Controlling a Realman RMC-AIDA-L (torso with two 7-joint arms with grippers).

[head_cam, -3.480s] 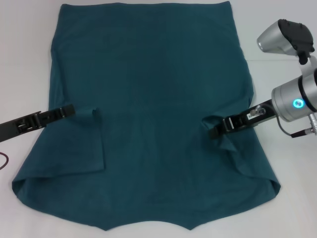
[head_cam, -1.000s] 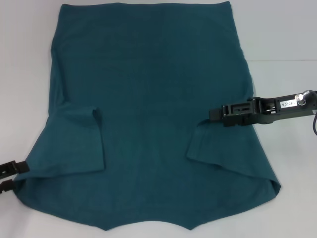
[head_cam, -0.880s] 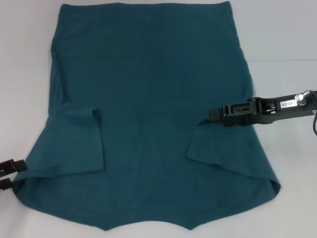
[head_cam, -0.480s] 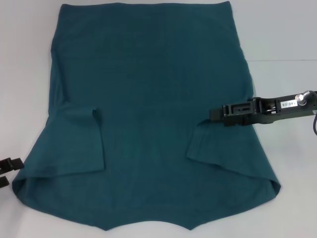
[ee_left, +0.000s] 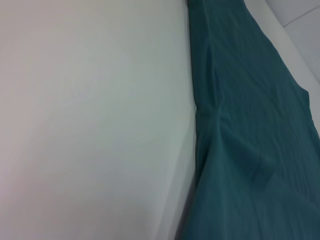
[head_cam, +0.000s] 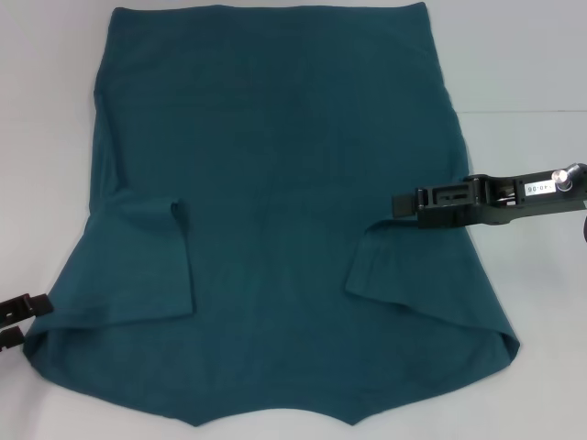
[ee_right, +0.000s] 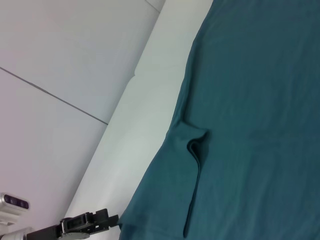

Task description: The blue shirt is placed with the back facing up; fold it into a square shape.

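Blue shirt spread flat across white table, both sleeves folded in. Left gripper parted at lower-left edge; visible again in right wrist view. Right gripper, grip unclear, slightly higher than before.

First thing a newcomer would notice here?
The blue shirt spread flat over most of the white table, both sleeves folded inward. The right gripper hovers above the shirt's right sleeve fold, while the left gripper sits at the shirt's near-left corner.
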